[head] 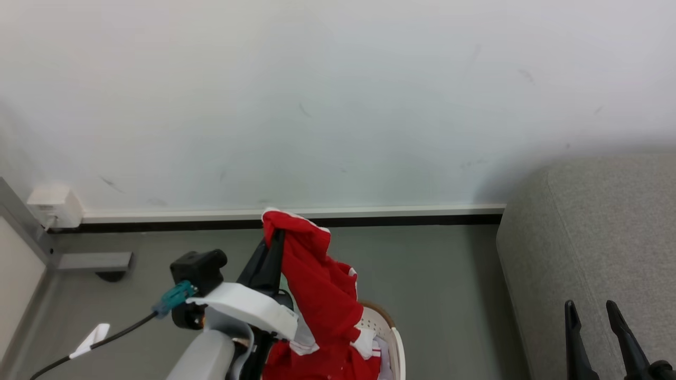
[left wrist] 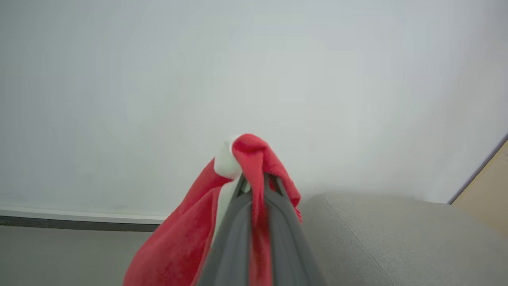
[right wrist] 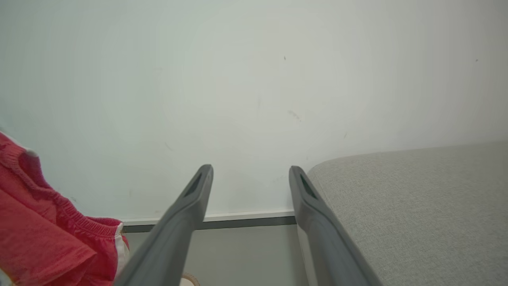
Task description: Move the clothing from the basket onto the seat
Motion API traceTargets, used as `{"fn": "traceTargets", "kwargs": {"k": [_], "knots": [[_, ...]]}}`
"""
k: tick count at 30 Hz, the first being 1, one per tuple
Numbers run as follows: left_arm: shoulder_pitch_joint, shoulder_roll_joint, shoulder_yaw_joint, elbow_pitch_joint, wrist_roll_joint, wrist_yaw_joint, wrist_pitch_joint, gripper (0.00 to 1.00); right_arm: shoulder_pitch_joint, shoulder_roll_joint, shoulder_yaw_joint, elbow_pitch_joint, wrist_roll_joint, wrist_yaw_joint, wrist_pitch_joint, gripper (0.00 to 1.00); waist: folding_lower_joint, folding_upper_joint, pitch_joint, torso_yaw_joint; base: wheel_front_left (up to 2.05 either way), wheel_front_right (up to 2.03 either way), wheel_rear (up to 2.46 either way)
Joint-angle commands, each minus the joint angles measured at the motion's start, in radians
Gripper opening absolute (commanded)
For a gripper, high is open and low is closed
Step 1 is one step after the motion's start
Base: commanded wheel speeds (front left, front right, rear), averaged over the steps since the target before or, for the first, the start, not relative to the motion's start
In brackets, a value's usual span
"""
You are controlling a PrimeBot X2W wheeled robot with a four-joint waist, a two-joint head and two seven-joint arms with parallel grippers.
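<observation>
The left gripper pinched a bright red, white-trimmed soft garment hanging above the cream perforated plastic basket, more red cloth inside; the right gripper gaped empty by the bare light grey woven sofa, right.

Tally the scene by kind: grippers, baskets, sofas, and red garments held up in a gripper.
Grippers: 2 (left gripper, right gripper)
Basket: 1
Sofa: 1
Red garment held up: 1
Total: 5
</observation>
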Motion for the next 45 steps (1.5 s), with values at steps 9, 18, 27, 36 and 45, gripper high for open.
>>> {"fn": "traceTargets", "kwargs": {"k": [9, 18, 27, 36, 45], "knots": [[0.065, 0.035, 0.020, -0.125, 0.033, 0.015, -0.002, 0.00, 0.031, -0.004, -0.012, -0.012, -0.010, -0.002, 0.001, 1.00, 0.0002, 0.0000, -0.032, 0.008, 0.00, 0.00, 0.00], [0.072, 0.051, 0.004, -0.181, 0.035, 0.023, 0.023, 0.00, 0.004, -0.039, 0.062, -0.041, -0.028, -0.002, 0.001, 1.00, 0.0002, 0.0000, -0.017, 0.015, 0.00, 0.00, 0.00], [0.046, 0.061, -0.041, -0.228, 0.034, -0.004, 0.074, 0.00, -0.107, -0.177, 0.295, -0.108, -0.003, -0.002, 0.001, 1.00, 0.0002, 0.0000, -0.013, 0.010, 0.00, 0.00, 0.00], [0.016, 0.044, -0.157, -0.279, 0.056, -0.050, 0.122, 0.00, -0.258, -0.342, 0.573, -0.121, 0.103, -0.002, 0.028, 1.00, 0.0002, 0.0000, -0.020, 0.022, 0.00, 0.00, 0.00], [-0.008, 0.040, -0.326, -0.353, 0.024, -0.080, 0.166, 0.00, -0.372, -0.409, 0.756, -0.095, 0.221, -0.002, 0.083, 1.00, 0.0002, 0.0000, -0.021, 0.036, 0.00, 0.00, 0.00]]}}
